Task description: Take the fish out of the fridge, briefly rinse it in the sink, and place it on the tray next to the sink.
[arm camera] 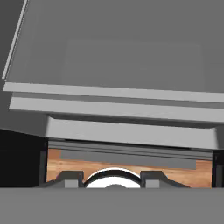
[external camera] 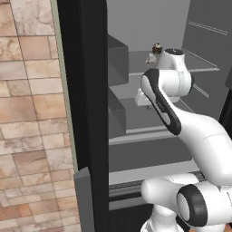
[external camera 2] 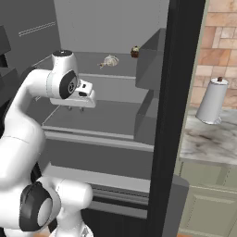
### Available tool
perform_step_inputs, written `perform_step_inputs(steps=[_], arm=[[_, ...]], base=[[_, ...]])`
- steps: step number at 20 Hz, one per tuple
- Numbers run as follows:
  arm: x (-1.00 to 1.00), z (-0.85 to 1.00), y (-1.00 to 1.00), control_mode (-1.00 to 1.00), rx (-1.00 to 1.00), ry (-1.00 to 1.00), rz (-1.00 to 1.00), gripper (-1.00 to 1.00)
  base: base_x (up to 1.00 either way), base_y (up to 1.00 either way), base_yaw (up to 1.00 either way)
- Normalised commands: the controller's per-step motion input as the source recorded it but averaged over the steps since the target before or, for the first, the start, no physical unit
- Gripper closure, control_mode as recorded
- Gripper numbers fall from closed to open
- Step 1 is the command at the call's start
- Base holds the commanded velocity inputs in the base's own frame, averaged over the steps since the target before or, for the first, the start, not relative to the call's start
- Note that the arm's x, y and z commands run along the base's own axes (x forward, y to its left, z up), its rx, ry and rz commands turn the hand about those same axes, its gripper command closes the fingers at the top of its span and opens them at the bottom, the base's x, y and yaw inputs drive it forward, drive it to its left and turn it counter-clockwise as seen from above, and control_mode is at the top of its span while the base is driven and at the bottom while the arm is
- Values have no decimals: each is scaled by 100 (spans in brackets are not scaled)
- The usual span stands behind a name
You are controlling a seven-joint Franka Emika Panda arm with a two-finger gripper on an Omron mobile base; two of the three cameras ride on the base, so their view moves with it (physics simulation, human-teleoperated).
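Right now the arm is in front of the open fridge (external camera 2: 178, 92), and the gripper (external camera 2: 76, 108) hangs short of the shelf edges, its fingers pointing down toward the floor. From the hand view the 2 fingertips (arm camera: 70, 177) stand partly apart with nothing between them, so the gripper (arm camera: 111, 177) is holding nothing.

The fish (external camera 2: 109, 60), a small pale silvery shape, lies on the upper shelf (external camera 2: 88, 65), 1 level above the hand and further back, well apart from the fingers. Just beside it, nearer the right wall, stands a small dark round item (external camera 2: 134, 51) that I cannot identify. In the left base view the fish (external camera: 149, 59) peeks out from behind the arm's upper joint, with the same dark item (external camera: 157, 47) next to it.

My reading is that the hand sits at this lower level because the arm is folded tightly in front of the fridge opening, with its wrist up near the upper shelf's height. The task is at its start, since the fish is not yet grasped. The next move likely calls for lifting the hand past the upper shelf's front edge and reaching back, and that edge and the dark item are what it could bump.

Outside, a paper towel roll (external camera 2: 212, 101) stands on the marble counter (external camera 2: 208, 141).
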Motion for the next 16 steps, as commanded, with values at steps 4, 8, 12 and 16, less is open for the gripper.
perform_step_inputs(steps=[4,8,12,16], arm=[[-34,0,0,-100,0,-28,0,-100],[-42,7,0,-100,0,-38,-1,-100],[-5,51,0,-100,0,-35,-7,-100],[13,81,0,-100,2,-17,-8,-100]], base=[[0,0,0],[0,0,0],[0,0,0],[0,0,0]])
